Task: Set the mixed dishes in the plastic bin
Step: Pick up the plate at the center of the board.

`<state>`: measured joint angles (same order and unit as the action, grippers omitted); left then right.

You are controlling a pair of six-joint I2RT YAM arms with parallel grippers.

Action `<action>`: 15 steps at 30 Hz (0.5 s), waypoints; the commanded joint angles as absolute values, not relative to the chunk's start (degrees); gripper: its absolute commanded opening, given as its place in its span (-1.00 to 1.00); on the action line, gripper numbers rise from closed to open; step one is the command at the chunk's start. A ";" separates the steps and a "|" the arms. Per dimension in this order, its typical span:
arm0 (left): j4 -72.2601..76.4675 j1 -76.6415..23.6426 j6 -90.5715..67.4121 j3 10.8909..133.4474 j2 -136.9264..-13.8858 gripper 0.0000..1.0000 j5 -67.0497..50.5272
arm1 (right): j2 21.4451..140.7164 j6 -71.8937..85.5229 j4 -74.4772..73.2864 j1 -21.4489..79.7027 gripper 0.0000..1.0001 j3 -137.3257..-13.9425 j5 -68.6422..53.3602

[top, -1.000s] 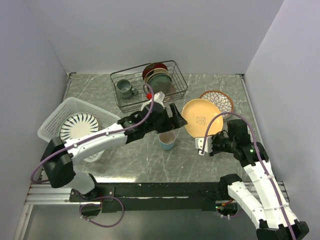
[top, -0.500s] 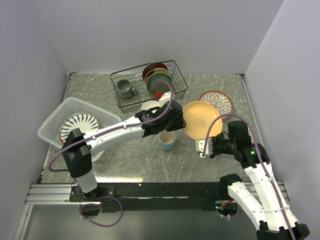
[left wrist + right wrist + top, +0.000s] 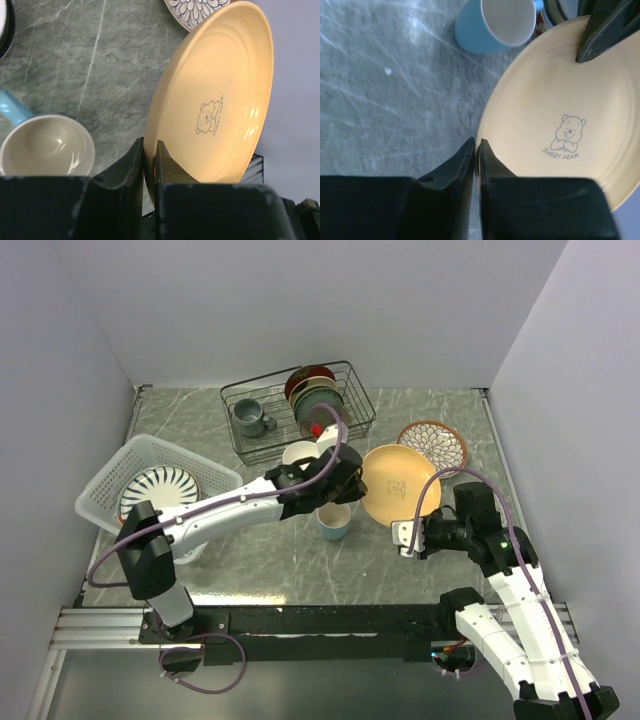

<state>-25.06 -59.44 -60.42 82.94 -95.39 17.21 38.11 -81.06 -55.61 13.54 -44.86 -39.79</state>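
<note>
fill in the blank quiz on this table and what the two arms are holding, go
The tan plate bears a small drawing of a ____.
The left gripper and right gripper each pinch the rim of the same ____.
The plastic bin holds a white plate with dark ____.
The grey mug sits in the black wire ____.
Missing words: bear; plate; stripes; rack
</note>
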 commanded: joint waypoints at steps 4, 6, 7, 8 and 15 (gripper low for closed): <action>-12.59 -58.54 -53.27 72.70 -83.24 -0.99 16.35 | 37.00 -80.68 -54.23 14.15 0.00 -46.40 -47.10; -11.26 -57.92 -53.00 70.85 -80.35 -0.99 16.00 | 36.56 -79.73 -54.93 14.15 0.31 -47.19 -48.25; -10.73 -57.14 -52.91 69.10 -79.38 -0.99 15.82 | 36.30 -79.02 -54.93 14.06 0.40 -47.55 -49.30; -9.85 -56.87 -52.82 68.30 -78.50 -0.98 15.65 | 36.12 -78.23 -54.84 14.06 0.53 -47.98 -49.74; -8.52 -53.36 -51.42 62.67 -70.68 -0.98 14.42 | 35.77 -64.61 -51.25 13.71 0.76 -53.34 -50.80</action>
